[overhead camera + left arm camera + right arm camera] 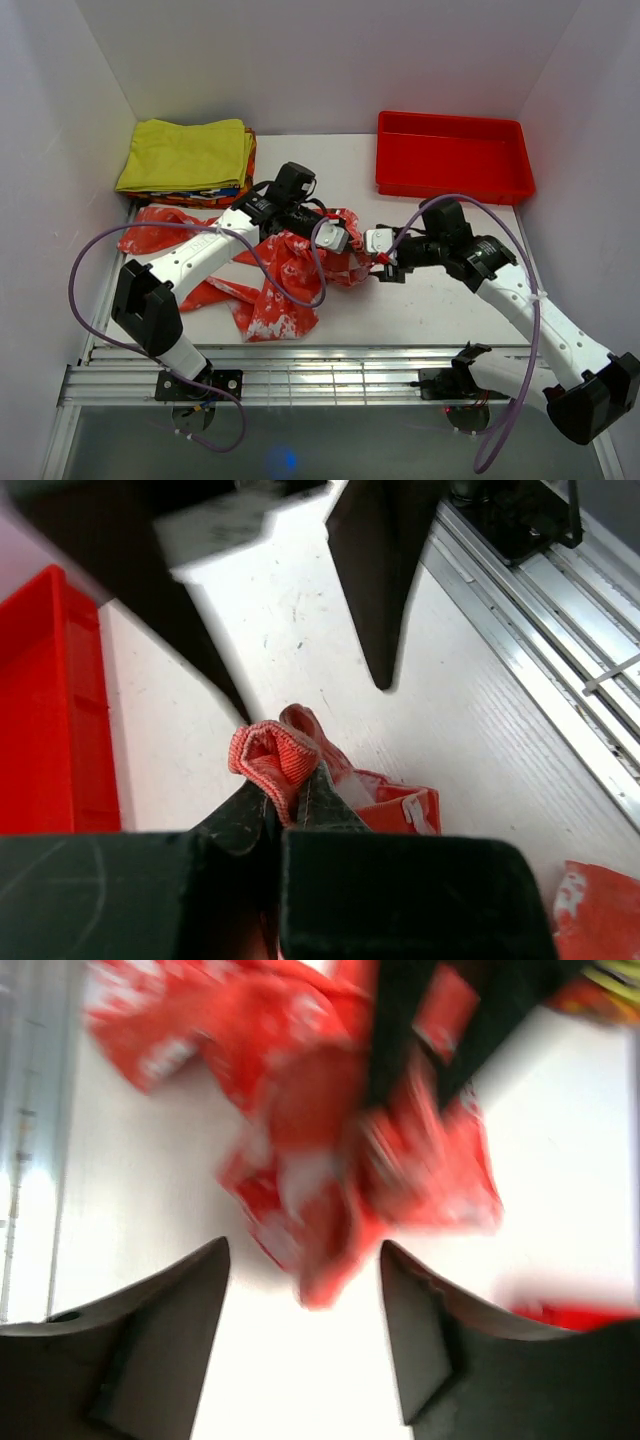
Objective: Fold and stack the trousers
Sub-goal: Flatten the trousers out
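Note:
The trousers [275, 275], red-orange with white blotches, lie crumpled on the white table left of centre, one leg trailing toward the left wall. My left gripper [356, 250] is at their right end. In the left wrist view it [288, 785] is shut on a bunched ribbed edge of the trousers [272, 752]. My right gripper [380, 263] faces it from the right, very close. In the right wrist view it [305, 1265] is open, and a blurred tip of the trousers [320, 1160] reaches down between its fingertips without being pinched.
A red plastic tray [455, 160] stands at the back right. A folded yellow garment [190, 155] tops a small pile at the back left. Aluminium rails [330, 375] run along the near edge. White walls close in both sides.

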Robot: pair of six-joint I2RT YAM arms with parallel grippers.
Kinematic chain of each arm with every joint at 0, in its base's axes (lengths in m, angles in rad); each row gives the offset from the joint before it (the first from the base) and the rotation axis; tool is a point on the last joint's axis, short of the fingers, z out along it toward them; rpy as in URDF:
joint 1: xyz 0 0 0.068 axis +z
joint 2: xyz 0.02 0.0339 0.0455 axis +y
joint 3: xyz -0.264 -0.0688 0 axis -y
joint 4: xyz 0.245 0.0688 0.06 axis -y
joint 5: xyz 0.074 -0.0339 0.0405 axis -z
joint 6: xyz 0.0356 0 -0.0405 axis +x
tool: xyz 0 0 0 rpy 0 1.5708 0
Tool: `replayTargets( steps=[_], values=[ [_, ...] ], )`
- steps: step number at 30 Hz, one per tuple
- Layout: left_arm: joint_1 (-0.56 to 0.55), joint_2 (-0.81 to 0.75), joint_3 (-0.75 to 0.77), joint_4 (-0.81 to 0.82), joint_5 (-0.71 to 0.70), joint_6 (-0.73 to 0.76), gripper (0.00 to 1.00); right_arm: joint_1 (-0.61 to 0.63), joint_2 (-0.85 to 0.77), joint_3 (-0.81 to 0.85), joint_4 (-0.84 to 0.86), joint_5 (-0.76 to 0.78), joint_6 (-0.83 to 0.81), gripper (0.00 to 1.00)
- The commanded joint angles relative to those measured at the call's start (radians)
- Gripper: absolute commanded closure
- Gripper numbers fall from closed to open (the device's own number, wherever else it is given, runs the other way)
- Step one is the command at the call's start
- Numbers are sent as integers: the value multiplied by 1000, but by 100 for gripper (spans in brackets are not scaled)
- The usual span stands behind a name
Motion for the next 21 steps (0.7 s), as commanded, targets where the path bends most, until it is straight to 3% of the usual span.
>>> replayTargets(
  steps=[1, 5, 8, 13, 17, 21],
  values=[
    [20, -34, 29, -32, -34, -32, 100, -143, -87, -38, 80, 37, 131, 30],
    [49, -22, 71, 13, -32, -99, 100, -251, -122, -98, 92, 21, 191, 12],
    [91, -14, 112, 83, 3, -222, 100, -298, -113, -164, 137, 3, 292, 11],
    [175, 8, 147, 291, -9, -489, 100, -328, -60, -278, 347, -91, 544, 10],
    [235, 48, 180, 424, -24, -741, 100, -326, 0, -377, 569, -56, 786, 10],
    [267, 76, 187, 487, -1, -831, 100, -314, 109, -410, 752, -4, 963, 11]
  ],
)
